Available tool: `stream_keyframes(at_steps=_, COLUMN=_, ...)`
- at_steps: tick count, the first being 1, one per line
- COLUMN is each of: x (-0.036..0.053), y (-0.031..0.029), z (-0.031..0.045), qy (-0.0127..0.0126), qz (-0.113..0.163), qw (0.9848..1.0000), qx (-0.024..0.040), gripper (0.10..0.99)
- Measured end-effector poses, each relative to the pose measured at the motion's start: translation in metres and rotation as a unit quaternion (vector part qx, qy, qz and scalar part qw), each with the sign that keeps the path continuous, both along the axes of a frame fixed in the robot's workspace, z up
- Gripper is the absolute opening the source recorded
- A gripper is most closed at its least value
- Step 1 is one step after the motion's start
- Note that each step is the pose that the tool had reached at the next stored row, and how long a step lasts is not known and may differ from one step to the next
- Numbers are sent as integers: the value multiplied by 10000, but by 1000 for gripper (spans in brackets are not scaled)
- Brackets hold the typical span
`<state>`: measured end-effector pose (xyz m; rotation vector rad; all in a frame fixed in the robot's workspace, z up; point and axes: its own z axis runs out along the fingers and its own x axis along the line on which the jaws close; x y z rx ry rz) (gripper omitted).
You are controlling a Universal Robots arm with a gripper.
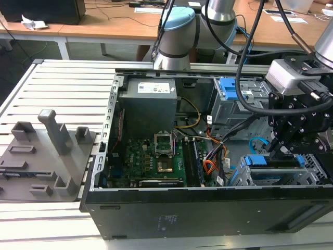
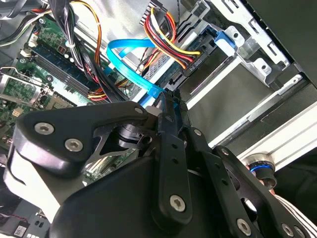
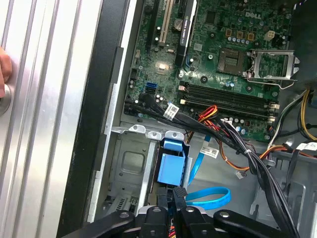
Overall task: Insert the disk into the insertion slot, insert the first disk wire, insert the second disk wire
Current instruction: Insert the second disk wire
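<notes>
A ribbed aluminium workbench (image 1: 62, 83) carries the whole setup, and behind it run wooden desks (image 1: 104, 23) strewn with cables and papers. On the bench lies an open black computer case (image 1: 208, 208) on its side, with a grey fixture block (image 1: 44, 156) of upright pegs standing beside it toward the exterior view's left. Inside the case sit a grey power supply (image 1: 148, 107), a green motherboard (image 1: 156, 161) with its bare processor socket, and a taller grey cage (image 1: 234, 101) topped by blue latch tabs. The robot arm (image 1: 177, 36) rises behind the case, and thick black hoses loop from it across the cage, hiding part of it. At the exterior view's right the gripper (image 1: 285, 147) hangs just above the insertion slot (image 1: 312, 174), a low grey perforated bay in the case's near corner. The disk (image 1: 260, 160) already lies in that bay, its blue carrier bracket showing at the end nearest the motherboard. In the second wrist view the gripper's fingers (image 2: 171, 148) are pressed together on the end of a flat light-blue data cable (image 2: 131, 59), just beside the disk's black connector edge (image 2: 190, 74). A bundle of red, yellow and black power wires (image 2: 166, 37) already reaches that connector. A fingertip (image 3: 4, 69) rests on the bench's rail in the first wrist view.
</notes>
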<state>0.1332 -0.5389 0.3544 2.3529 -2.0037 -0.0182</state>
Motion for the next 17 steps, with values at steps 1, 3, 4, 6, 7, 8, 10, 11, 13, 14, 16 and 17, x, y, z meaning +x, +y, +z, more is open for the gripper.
stream_keyframes(at_steps=1, x=0, y=0, z=0, qy=0, qz=-37, qw=10000, qx=0, gripper=161)
stream_keyframes(at_steps=3, x=0, y=0, z=0, qy=0, qz=-270, qw=9996, qx=-1, gripper=161)
stream_keyframes(at_steps=4, x=0, y=0, z=-1, qy=0, qz=-342, qw=9994, qx=-1, gripper=161)
stream_keyframes(at_steps=6, x=0, y=0, z=-1, qy=0, qz=-527, qw=9986, qx=-1, gripper=161)
stream_keyframes(at_steps=7, x=0, y=0, z=-2, qy=0, qz=-694, qw=9976, qx=-1, gripper=161)
stream_keyframes(at_steps=8, x=0, y=0, z=-2, qy=0, qz=-822, qw=9966, qx=-1, gripper=161)
stream_keyframes(at_steps=10, x=0, y=0, z=-3, qy=0, qz=-1093, qw=9940, qx=-1, gripper=161)
stream_keyframes(at_steps=11, x=0, y=0, z=-3, qy=0, qz=-1190, qw=9929, qx=-1, gripper=161)
stream_keyframes(at_steps=13, x=0, y=0, z=-4, qy=0, qz=-1426, qw=9898, qx=-1, gripper=161)
stream_keyframes(at_steps=14, x=0, y=0, z=-5, qy=0, qz=-1533, qw=9882, qx=-1, gripper=161)
stream_keyframes(at_steps=16, x=2, y=0, z=-5, qy=0, qz=-1665, qw=9860, qx=-1, gripper=161)
stream_keyframes(at_steps=17, x=2, y=0, z=-5, qy=0, qz=-1667, qw=9860, qx=-1, gripper=161)
